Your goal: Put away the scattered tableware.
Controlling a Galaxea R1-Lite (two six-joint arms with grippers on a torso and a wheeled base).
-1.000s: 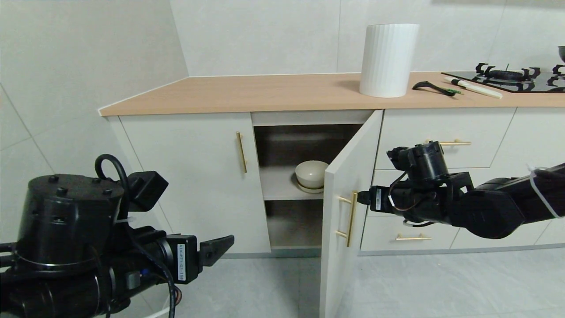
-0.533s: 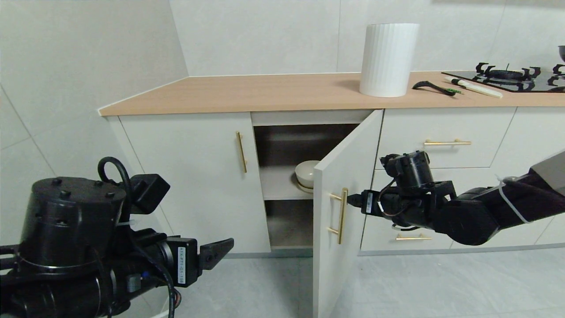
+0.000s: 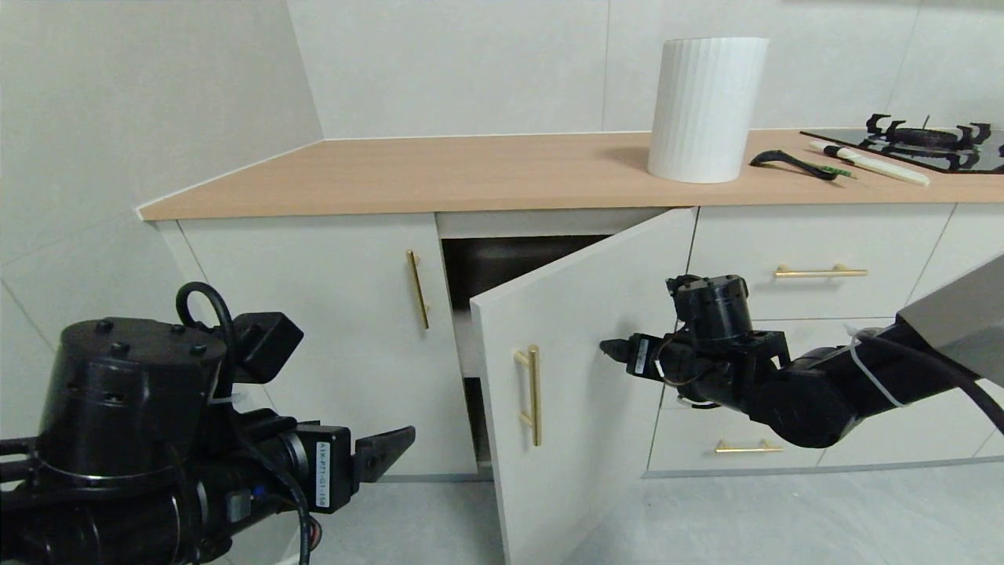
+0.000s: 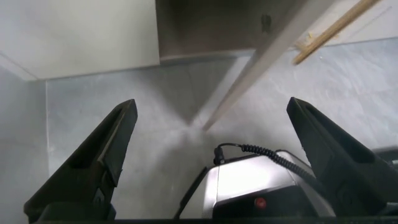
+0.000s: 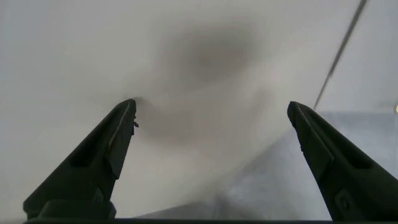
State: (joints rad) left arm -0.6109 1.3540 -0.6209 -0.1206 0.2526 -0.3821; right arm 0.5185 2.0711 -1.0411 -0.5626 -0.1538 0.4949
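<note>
Left gripper (image 3: pixel 388 449) hangs low at the near left, in front of the shut left door (image 3: pixel 329 337), well apart from it. Its left wrist view (image 4: pixel 211 112) shows the fingers spread wide with nothing between them, grey floor (image 4: pixel 143 124) below. Middle cabinet door (image 3: pixel 580 377) stands partly open, hinged on its right side, gold handle (image 3: pixel 532 396) facing out, with a dark gap (image 3: pixel 502 263) between it and the left door. Right gripper (image 3: pixel 616 349) sits at the outer face of that door, right of the handle. In its wrist view (image 5: pixel 211 106) the fingers are wide apart and hold nothing, with the door face (image 5: pixel 199 74) close ahead; contact can't be confirmed. Drawers (image 3: pixel 816 251) lie behind the right arm. On the countertop (image 3: pixel 439 173), a white ribbed canister (image 3: pixel 706 110) stands upright. Just right of it lies the loose tableware: a black utensil (image 3: pixel 788 161), then a cream utensil (image 3: pixel 874 163) beside it, next to the stove (image 3: pixel 925 141).
</note>
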